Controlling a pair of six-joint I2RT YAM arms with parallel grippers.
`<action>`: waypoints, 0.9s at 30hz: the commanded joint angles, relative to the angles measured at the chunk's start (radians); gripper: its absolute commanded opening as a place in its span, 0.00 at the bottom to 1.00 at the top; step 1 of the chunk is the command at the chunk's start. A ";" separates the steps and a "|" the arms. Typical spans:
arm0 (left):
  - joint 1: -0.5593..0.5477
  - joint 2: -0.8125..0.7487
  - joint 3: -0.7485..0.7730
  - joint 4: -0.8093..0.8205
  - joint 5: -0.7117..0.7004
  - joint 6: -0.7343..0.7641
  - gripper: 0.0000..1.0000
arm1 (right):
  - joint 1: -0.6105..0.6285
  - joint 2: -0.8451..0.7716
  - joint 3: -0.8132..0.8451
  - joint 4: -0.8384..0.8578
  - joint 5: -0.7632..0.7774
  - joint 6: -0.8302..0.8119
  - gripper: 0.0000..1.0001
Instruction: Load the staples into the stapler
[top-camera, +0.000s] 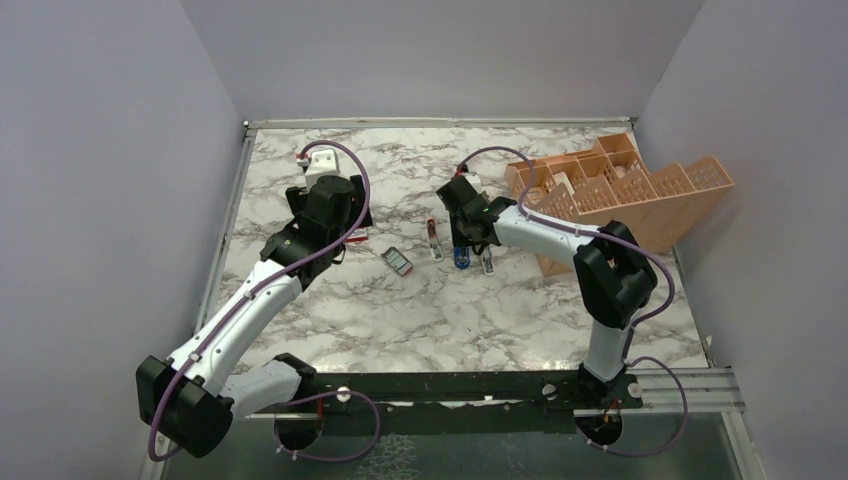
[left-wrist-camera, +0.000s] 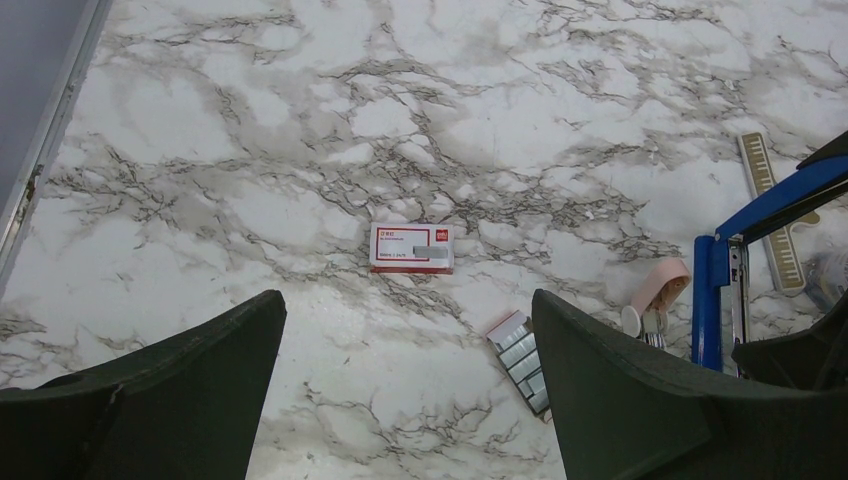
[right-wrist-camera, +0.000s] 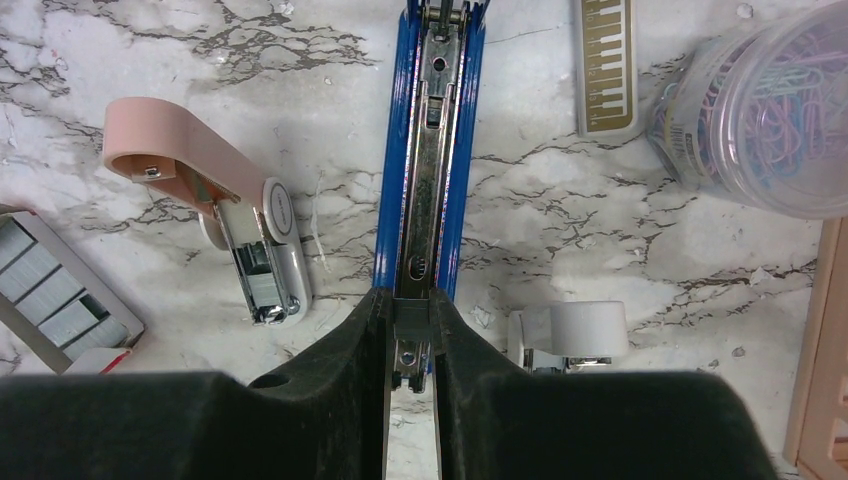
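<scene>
- The stapler (right-wrist-camera: 425, 150) lies open; its rail looks bare as far as I can tell, so 0 strips loaded yet.
- Right gripper (right-wrist-camera: 412, 320) pinches its near end.
- Left gripper (left-wrist-camera: 408, 300) is spread and empty. The staples (left-wrist-camera: 520, 358) sit on the table at 5 o'clock of the box (left-wrist-camera: 411, 248).

Left of the stapler (right-wrist-camera: 430, 180), the staples (right-wrist-camera: 55, 290); small stapler (right-wrist-camera: 215, 210) between them; jar of clips (right-wrist-camera: 760, 110) off to the right.
</scene>
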 joint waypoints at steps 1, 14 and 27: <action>0.003 0.002 -0.005 0.018 0.017 -0.002 0.93 | -0.010 0.021 0.026 0.025 0.002 0.015 0.22; 0.003 0.004 -0.004 0.018 0.017 -0.002 0.93 | -0.014 0.013 0.020 0.050 -0.013 0.018 0.22; 0.003 0.000 -0.006 0.017 0.016 -0.002 0.93 | -0.014 0.017 0.037 0.051 -0.006 0.016 0.22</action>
